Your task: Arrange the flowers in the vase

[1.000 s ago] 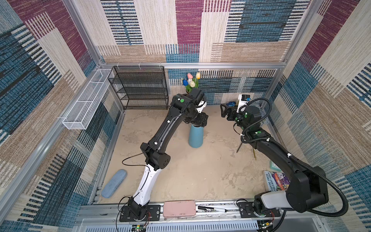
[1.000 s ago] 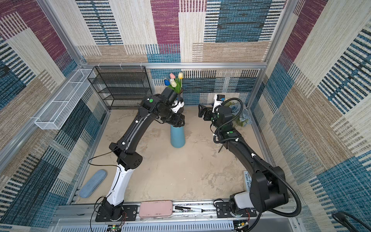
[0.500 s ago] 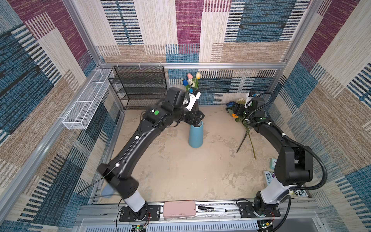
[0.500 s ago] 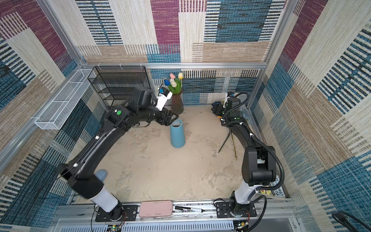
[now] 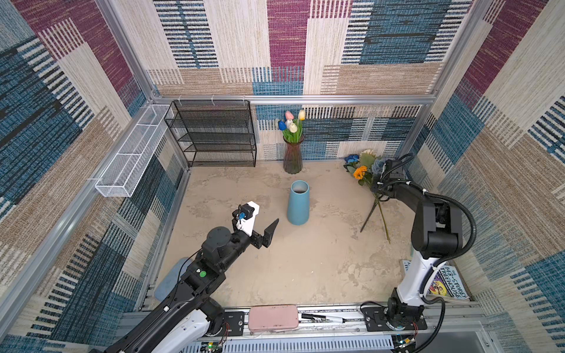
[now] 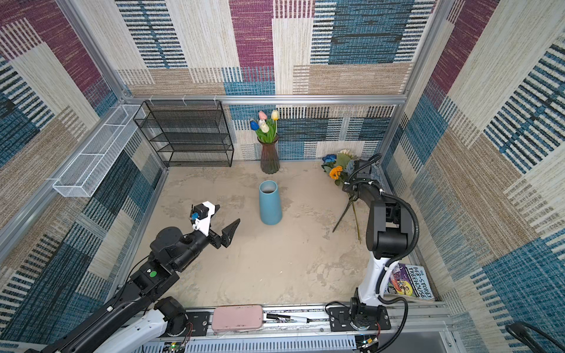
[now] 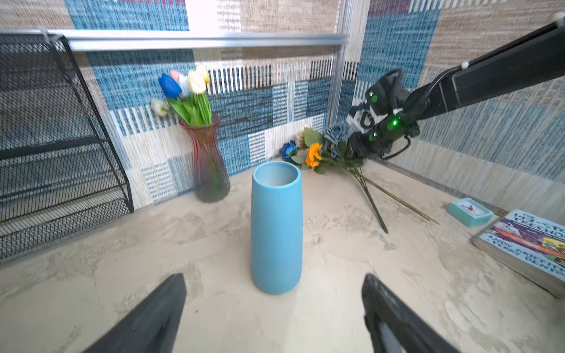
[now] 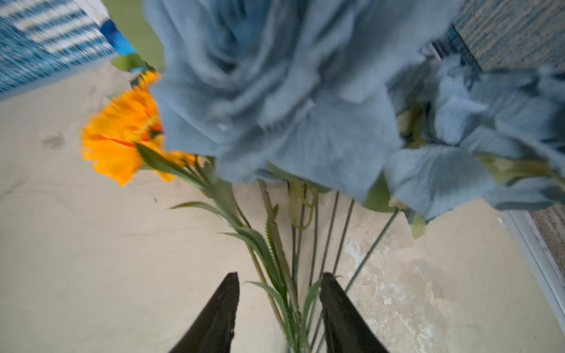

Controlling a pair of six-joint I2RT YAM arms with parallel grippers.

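- The left gripper [image 6: 227, 215] hovers above the sandy table [image 5: 305, 269], left of centre. It is empty, its jaws spread wide and pointing at the blue vase [image 5: 299, 203].
- Against the back wall stands a dark-red ribbed glass vase [image 5: 293, 159]. It holds the tulips [image 5: 292, 125] upright: small blue, white, pink and yellow heads on green stems with leaves.
- The blue vase stands upright just in front of the glass vase, near the table's middle. It is a plain, matte cylinder that narrows toward the mouth, and nothing shows inside it.
- The loose bunch lies in the far right corner, its long green stems [image 5: 374, 214] fanning toward the front.
- The bunch has a deep-blue rose [image 5: 351, 158], a cream sunflower [image 5: 368, 152], an orange sunflower [image 5: 360, 172] and dusty-blue roses [image 5: 379, 165] with soft fabric petals.
- The right gripper [image 8: 279, 275] straddles those stems just below the heads, jaws partly apart on either side. Whether they pinch the stems, I cannot tell.
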